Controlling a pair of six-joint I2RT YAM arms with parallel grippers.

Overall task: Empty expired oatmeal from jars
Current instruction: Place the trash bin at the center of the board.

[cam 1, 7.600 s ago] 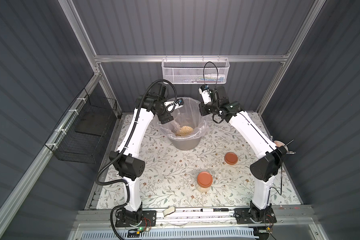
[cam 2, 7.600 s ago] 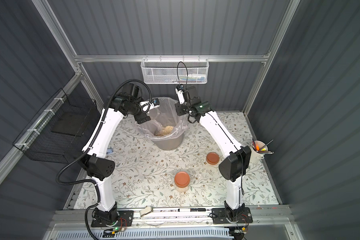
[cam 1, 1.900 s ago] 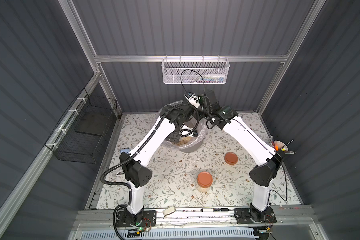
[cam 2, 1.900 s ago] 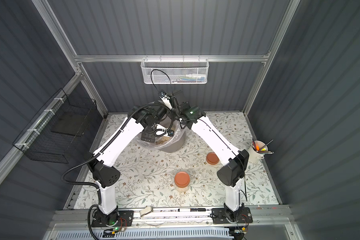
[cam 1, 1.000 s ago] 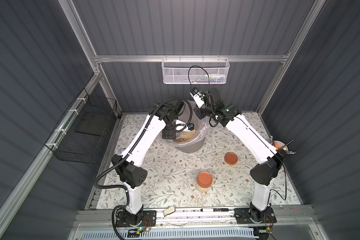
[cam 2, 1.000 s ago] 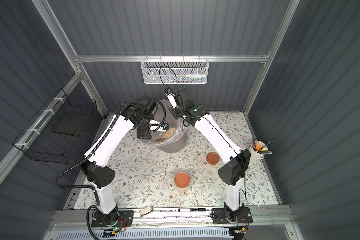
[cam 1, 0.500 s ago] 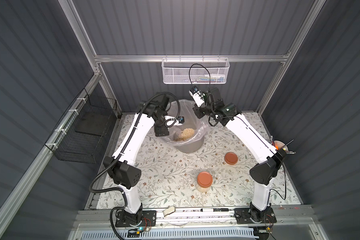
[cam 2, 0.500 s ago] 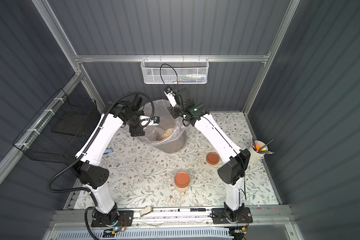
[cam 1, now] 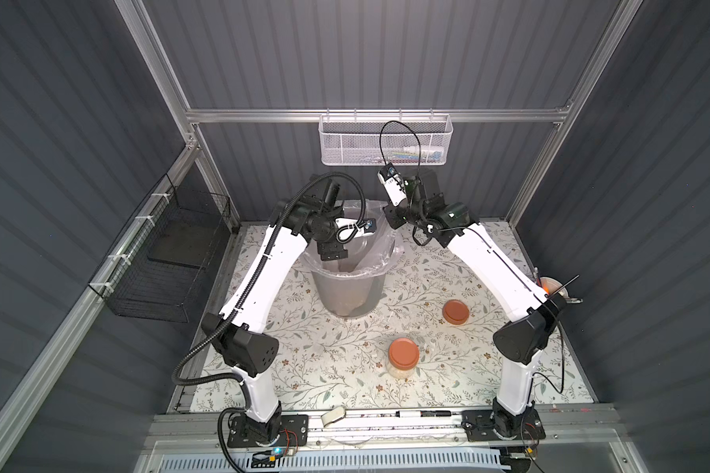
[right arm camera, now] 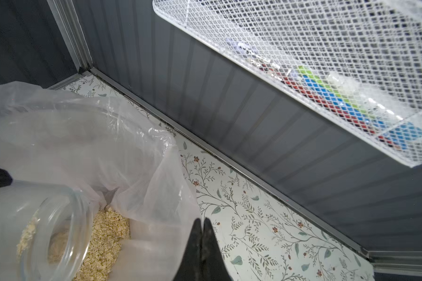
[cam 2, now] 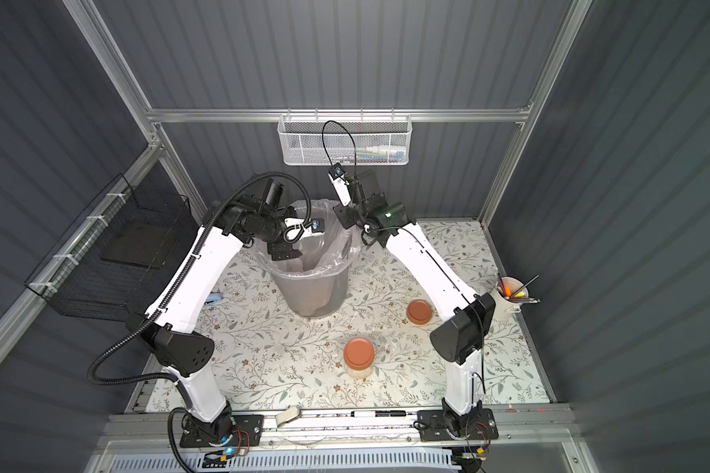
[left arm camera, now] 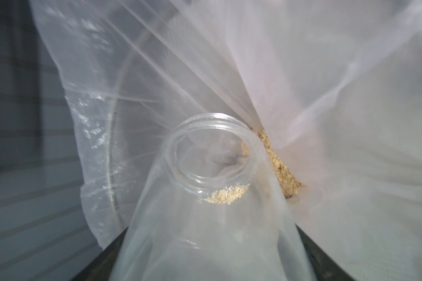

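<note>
Left gripper [cam 1: 332, 254] grasps the open jar [left arm camera: 205, 214] and holds it tipped mouth-down inside the grey bin [cam 1: 345, 295]. We can see its fingers on the glass, and the jar hangs in the air off that wrist. Right gripper [right arm camera: 201, 225] is clenched tight, and the bin's clear liner [right arm camera: 83, 146] runs right up to its tips. We read that as a pinch holding the bag's edge.

Most of the oatmeal [right arm camera: 105, 233] from this jar lies as a loose heap at the bottom of the liner. A small clump [left arm camera: 227, 194] clings inside the jar's neck just behind the rim, so we judge this pour nearly done but not clean. It probably wants a shake or a steeper tilt.

The second jar [cam 1: 400, 370] stands upright on the floral table [cam 1: 328, 368], well apart from the bin. Its orange lid [cam 1: 403, 353] is on and pale flakes show through the wall. A loose lid [cam 1: 456, 312] lies flat nearer the right arm; we take it for the open jar's.

We put the task at roughly half. Left to do: unscrew and dump the second jar.
</note>
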